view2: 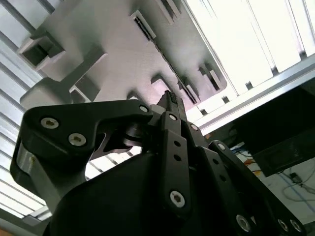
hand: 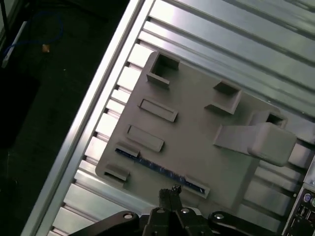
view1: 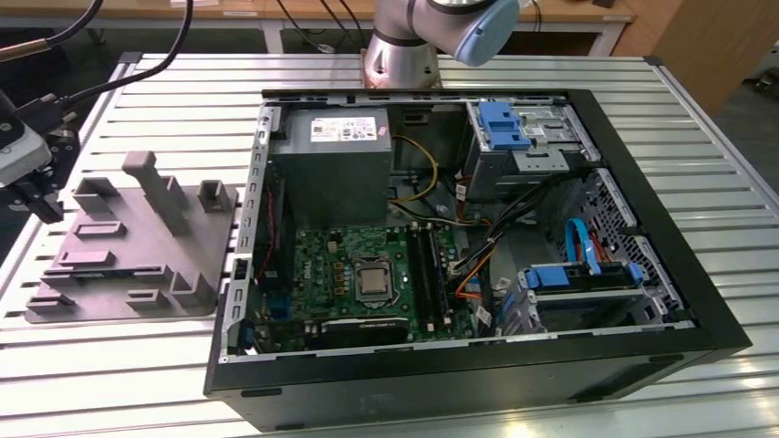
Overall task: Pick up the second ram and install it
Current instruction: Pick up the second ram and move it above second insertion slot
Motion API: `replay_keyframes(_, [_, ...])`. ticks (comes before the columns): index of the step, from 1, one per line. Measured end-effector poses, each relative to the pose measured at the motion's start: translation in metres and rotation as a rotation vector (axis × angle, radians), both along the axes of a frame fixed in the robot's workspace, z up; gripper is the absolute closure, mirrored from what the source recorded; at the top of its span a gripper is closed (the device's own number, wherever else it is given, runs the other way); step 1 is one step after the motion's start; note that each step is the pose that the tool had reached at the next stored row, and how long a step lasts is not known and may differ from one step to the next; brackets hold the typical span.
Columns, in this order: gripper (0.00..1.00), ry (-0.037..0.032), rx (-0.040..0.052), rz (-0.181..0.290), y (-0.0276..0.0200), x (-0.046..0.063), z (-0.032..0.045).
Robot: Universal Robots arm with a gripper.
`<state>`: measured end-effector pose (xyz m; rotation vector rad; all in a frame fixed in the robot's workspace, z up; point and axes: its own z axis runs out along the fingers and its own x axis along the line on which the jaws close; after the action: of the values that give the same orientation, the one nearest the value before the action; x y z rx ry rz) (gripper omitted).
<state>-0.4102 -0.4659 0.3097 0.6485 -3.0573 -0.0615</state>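
The second ram (hand: 160,169) is a thin dark bar with a bluish sheen. It stands edge-on in a slot along the grey fixture plate (hand: 197,132), towards the plate's front side in the exterior view. In the second wrist view the ram (view2: 170,64) is a dark line on the plate. My gripper (hand: 170,191) hangs above the plate close to the ram and apart from it. Its two black fingers (view2: 172,105) are pressed together with nothing between them. The gripper (view1: 36,196) sits at the exterior view's far left, over the fixture plate (view1: 134,251).
An open black computer case (view1: 633,228) lies to the exterior view's right of the plate. Inside it are a green motherboard (view1: 365,274) with long black slots (view1: 426,265), a grey power supply (view1: 331,155), and blue drive brackets and cables. The slatted metal table (view1: 681,100) ends close beside the plate.
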Motion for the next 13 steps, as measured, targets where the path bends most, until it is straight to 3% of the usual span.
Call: replay_keyframes(13, [0.90,0.0000,0.0000,0.238,0.0000,0.0001,-0.0025])
